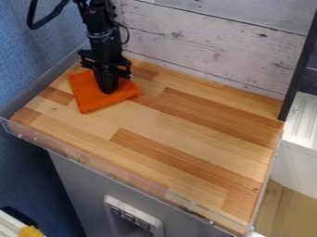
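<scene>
The black gripper (108,88) hangs straight down at the upper left of the wooden counter, its tip over the middle of an orange cloth (93,100). The cloth lies folded and fairly flat, with one corner pointing toward the front and another toward the right. The gripper's lower end appears to touch the cloth or hover just above it; I cannot tell which. Part of the cloth's back edge is hidden behind the gripper.
The wooden counter (186,139) has a low clear rim (123,178) along its front and side. A whitewashed plank wall (204,41) stands behind, with a dark upright post (298,69) at the right back corner. A blue surface (31,60) is on the left.
</scene>
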Controlling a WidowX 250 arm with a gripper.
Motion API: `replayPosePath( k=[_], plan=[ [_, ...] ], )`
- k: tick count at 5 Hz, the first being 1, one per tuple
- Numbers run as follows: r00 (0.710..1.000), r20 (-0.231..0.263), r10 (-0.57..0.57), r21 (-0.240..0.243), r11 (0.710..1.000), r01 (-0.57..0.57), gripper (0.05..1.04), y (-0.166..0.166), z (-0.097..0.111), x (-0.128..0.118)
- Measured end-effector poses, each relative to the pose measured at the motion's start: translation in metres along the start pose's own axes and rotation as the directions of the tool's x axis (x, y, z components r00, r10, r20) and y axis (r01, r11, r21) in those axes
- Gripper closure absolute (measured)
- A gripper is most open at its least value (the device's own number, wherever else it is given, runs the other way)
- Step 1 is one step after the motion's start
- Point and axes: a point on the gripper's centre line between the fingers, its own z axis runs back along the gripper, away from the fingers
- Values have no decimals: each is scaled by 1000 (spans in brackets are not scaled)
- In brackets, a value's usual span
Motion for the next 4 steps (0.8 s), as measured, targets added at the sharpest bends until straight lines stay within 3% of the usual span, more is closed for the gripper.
replayPosePath(
  k=[1,2,3,4],
  plan=[
    [1000,6,-27,1,1000,27,998,7,0,-2],
    [999,-22,-42,-12,999,42,845,8,2,-6],
    [999,-38,-30,-19,999,29,589,5,13,-10],
    [999,-16,-37,-5,999,37,287,-12,44,-10]
  ],
)
